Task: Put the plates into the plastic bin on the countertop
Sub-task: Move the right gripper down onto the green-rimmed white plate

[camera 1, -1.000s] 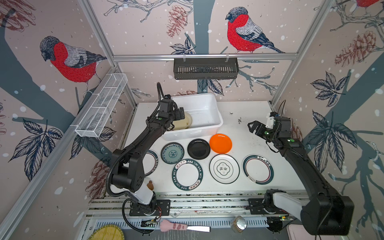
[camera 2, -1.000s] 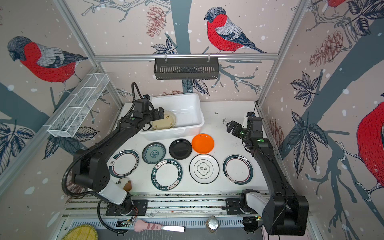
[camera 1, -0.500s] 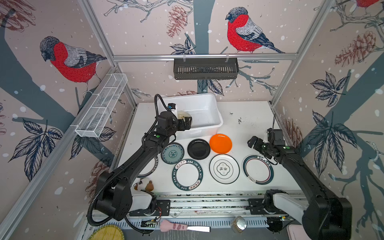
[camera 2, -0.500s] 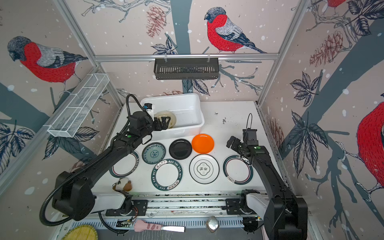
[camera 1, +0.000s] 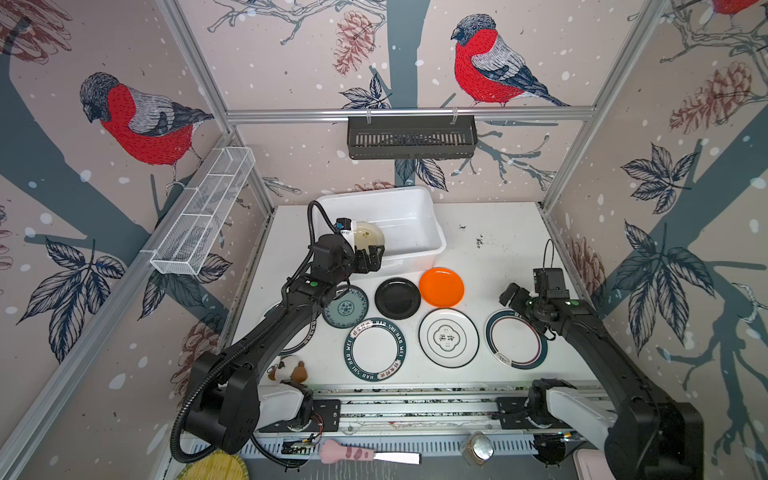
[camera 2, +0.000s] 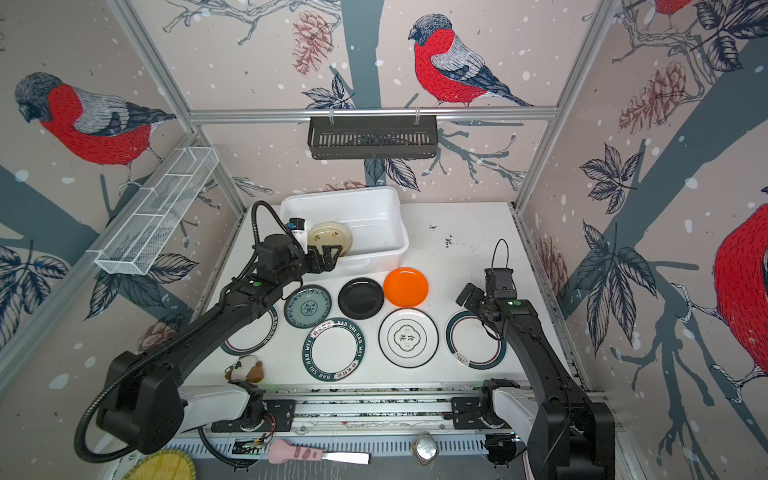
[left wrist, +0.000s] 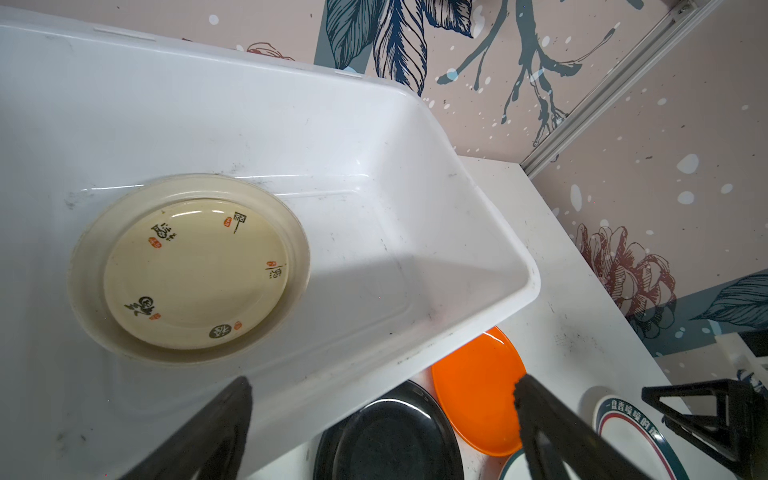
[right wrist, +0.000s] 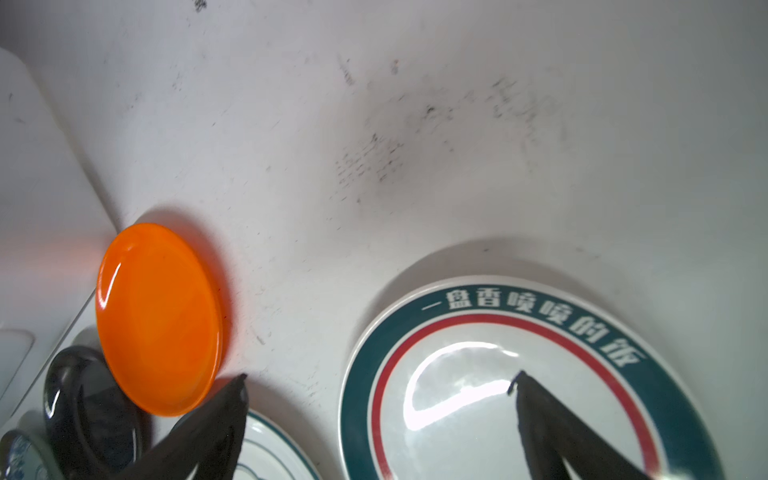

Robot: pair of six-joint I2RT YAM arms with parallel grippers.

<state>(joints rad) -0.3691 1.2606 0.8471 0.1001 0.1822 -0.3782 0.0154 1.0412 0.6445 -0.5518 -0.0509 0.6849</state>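
Observation:
The white plastic bin [camera 1: 409,208] stands at the back of the countertop [camera 1: 498,249]; a cream plate [left wrist: 195,270] lies flat inside it. My left gripper [left wrist: 382,382] hangs open and empty over the bin's near rim, above the black plate [camera 1: 397,298]. On the countertop lie the orange plate [camera 1: 441,287], a teal patterned plate [camera 1: 345,307], a letter-rimmed white plate [camera 1: 375,349], an emblem plate [camera 1: 449,338] and a teal-and-red rimmed plate [right wrist: 519,415]. My right gripper [right wrist: 382,376] is open and empty above that plate's edge. My left arm partly hides another plate [camera 1: 305,338].
A black slotted basket [camera 1: 411,137] hangs on the back rail and a white wire rack [camera 1: 203,208] on the left wall. A small plush toy [camera 1: 289,370] sits at the front left. Below the front rails lie a yellow mat [camera 1: 216,469] and a pink-handled tool [camera 1: 353,453].
My left gripper has drawn back from over the cream plate to the bin's near rim. My right gripper has come forward from the back right to above the teal-and-red rimmed plate.

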